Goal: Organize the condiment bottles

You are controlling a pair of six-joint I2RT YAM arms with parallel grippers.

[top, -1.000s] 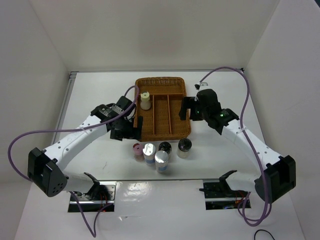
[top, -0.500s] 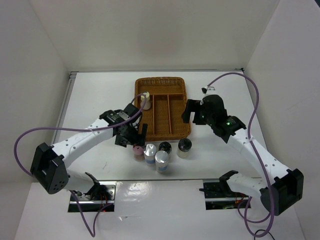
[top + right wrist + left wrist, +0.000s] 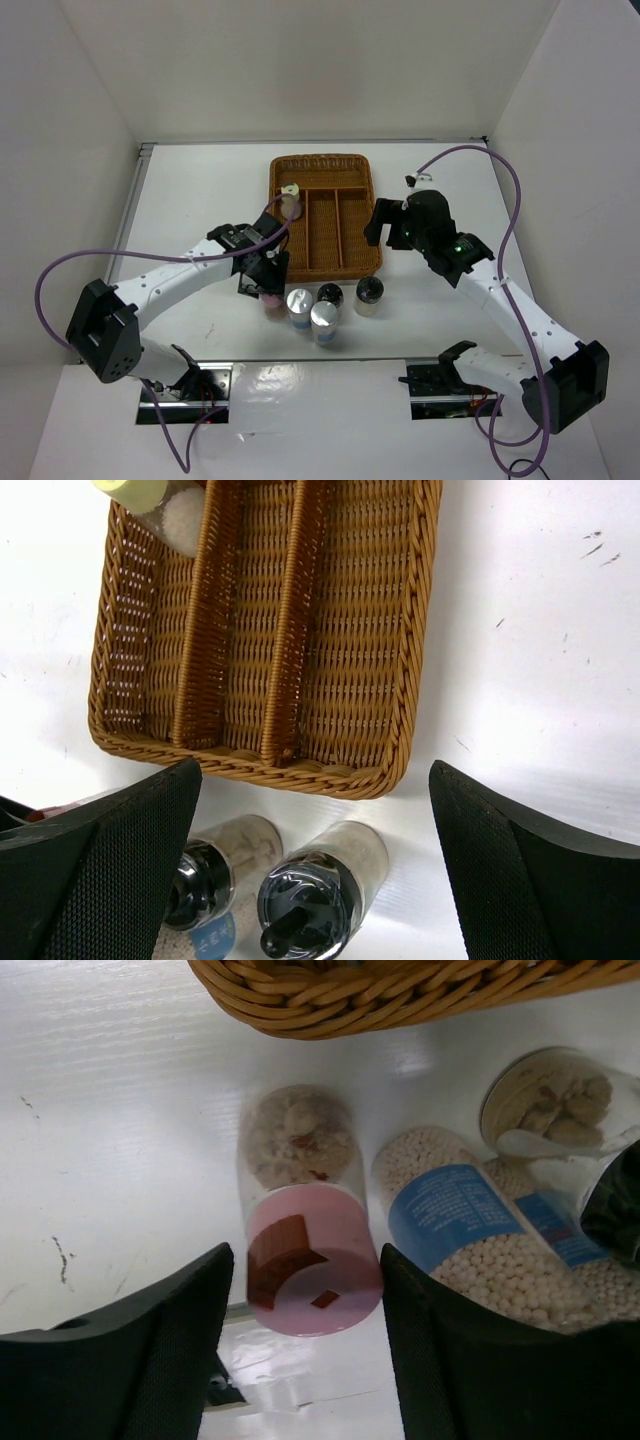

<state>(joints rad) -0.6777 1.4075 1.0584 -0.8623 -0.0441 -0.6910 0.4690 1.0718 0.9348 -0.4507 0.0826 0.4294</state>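
One yellow-capped jar (image 3: 290, 202), seemingly tilted, sits leftmost in the wicker tray (image 3: 320, 159).

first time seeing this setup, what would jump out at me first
The brown wicker tray mid-table draws the eye, with a single yellow-capped jar in its left compartment. On the tray's near side, the left end effector sits open astride a pink-capped jar, with four more jars clustered beside it.
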